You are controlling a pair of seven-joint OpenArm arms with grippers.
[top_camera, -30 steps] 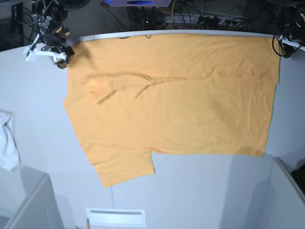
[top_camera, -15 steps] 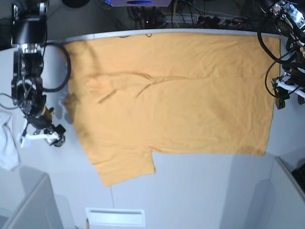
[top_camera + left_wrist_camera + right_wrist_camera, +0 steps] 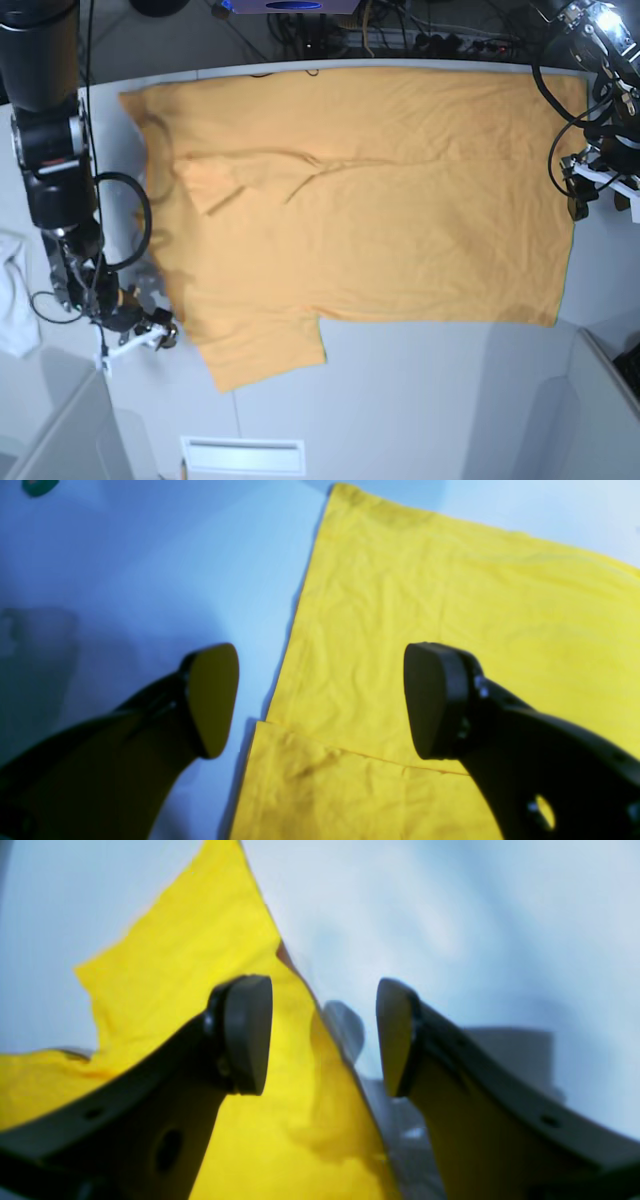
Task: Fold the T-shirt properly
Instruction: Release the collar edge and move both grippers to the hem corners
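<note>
T-shirt [image 3: 370, 200] lies nearly flat on the table [image 3: 430, 400], its far side already folded over onto its body; right gripper [image 3: 150, 338] at its sleeve edge and left gripper [image 3: 600, 195] at its hem edge, jaws of both wide apart, empty.

A pale grey tabletop [image 3: 420, 400] carries the scene. A small white cloth [image 3: 15, 295] lies crumpled at its edge, well apart from the right end effector [image 3: 150, 338], on its outer side. Tangled dark cables [image 3: 420, 35] run behind the tabletop's far rim.
</note>
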